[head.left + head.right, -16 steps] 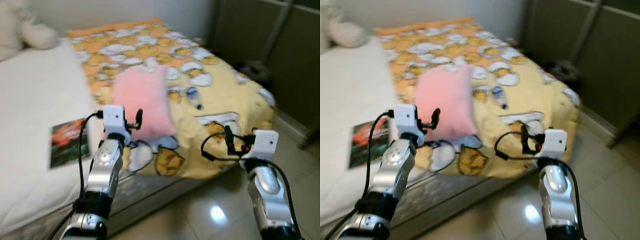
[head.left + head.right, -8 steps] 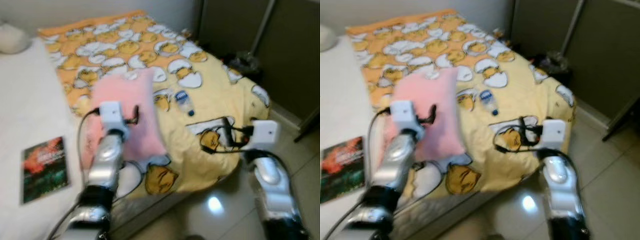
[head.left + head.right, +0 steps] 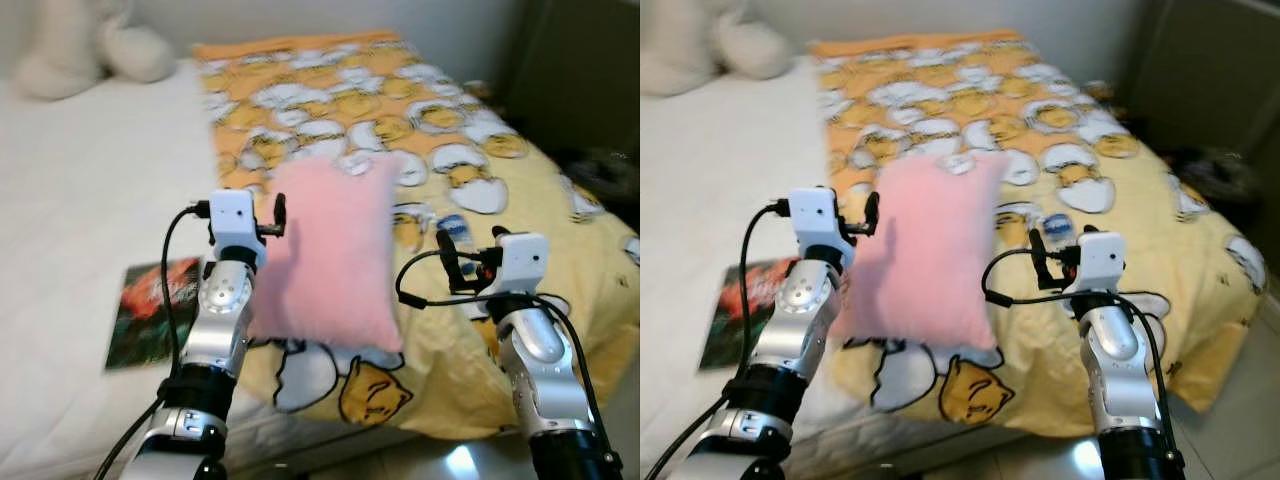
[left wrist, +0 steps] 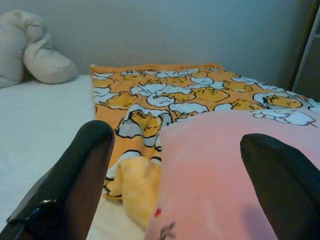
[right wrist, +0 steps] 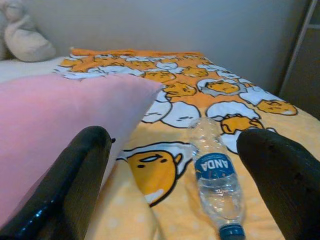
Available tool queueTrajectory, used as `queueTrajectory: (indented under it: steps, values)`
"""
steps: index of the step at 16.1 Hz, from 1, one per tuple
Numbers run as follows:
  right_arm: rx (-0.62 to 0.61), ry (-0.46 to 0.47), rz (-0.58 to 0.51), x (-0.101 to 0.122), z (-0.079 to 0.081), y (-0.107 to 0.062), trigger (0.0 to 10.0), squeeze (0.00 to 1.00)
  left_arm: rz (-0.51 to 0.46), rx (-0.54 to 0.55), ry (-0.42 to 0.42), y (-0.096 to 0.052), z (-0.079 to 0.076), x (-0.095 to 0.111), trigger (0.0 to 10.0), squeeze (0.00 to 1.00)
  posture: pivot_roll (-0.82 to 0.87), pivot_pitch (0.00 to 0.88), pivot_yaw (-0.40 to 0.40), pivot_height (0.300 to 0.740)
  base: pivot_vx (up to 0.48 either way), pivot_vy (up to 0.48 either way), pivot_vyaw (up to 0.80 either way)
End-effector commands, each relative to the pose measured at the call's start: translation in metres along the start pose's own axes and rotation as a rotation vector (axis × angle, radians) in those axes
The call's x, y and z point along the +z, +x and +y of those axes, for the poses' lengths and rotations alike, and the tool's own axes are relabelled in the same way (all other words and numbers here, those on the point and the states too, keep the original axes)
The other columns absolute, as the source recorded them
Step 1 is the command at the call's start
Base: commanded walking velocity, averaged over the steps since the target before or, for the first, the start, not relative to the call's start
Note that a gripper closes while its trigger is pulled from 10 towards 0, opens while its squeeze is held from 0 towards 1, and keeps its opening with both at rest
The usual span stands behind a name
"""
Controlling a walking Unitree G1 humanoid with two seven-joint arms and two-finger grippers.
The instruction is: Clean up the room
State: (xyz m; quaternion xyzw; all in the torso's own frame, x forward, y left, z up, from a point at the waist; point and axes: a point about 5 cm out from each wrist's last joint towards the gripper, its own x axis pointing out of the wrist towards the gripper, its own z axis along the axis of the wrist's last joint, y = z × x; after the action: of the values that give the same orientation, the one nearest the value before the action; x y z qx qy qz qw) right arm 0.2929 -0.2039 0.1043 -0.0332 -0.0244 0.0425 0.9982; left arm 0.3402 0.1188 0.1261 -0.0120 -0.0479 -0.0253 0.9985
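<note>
Clear plastic water bottle (image 5: pixel 215 176) and soft pink pillow (image 3: pixel 330 255) are lying unsorted on the bed (image 3: pixel 90 190). Both the left pincer (image 4: pixel 175 175) and the right pincer (image 5: pixel 180 180) are being held apart, empty.

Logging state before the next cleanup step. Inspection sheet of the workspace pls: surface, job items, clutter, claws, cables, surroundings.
Surface: bed with white sheet and yellow egg-print blanket.
Job's things: pink pillow lying on the blanket; clear water bottle on its side beside it.
Clutter: book flat on the sheet; pale plush toy at the head of the bed.
Claws: left claw open, over the pillow; right claw open, above the blanket before the bottle.
Cables: black cable along the left arm, another looped at the right wrist.
Surroundings: pale wall, dark panel at right.
</note>
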Motion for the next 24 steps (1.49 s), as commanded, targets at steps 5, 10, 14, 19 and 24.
queueTrajectory:
  steps: [5, 10, 14, 19, 24]
  values:
    - [-0.086, 0.06, 0.012, -0.003, -0.007, -0.003, 10.0, 0.0, -0.006, -0.021, 0.014, 0.006, -0.003, 0.005, 10.0, 0.0, -0.12, 0.0, 0.028, 0.74, 0.0, 0.0, 0.09]
    - [-0.109, 0.07, 0.016, -0.006, -0.007, -0.007, 10.0, 0.0, 0.029, -0.02, 0.039, 0.007, 0.0, -0.001, 10.0, 0.0, -0.14, 0.0, 0.039, 0.74, 0.0, 0.0, 0.0]
    - [-0.092, 0.077, 0.017, -0.007, -0.003, -0.007, 10.0, 0.0, 0.045, -0.043, 0.009, 0.005, -0.003, -0.005, 10.0, 0.0, -0.14, 0.0, 0.038, 0.74, 0.0, 0.12, 0.0]
    - [-0.087, 0.08, -0.003, -0.002, -0.005, -0.004, 10.0, 0.0, 0.055, -0.05, 0.039, 0.008, -0.008, -0.007, 10.0, 0.0, -0.14, 0.0, 0.031, 0.74, 0.0, 0.07, 0.33]
    - [-0.091, 0.079, -0.004, -0.002, -0.005, -0.004, 10.0, 0.0, 0.054, -0.073, 0.032, 0.007, -0.009, -0.008, 10.0, 0.0, -0.14, 0.0, 0.032, 0.74, 0.0, 0.0, 0.0]
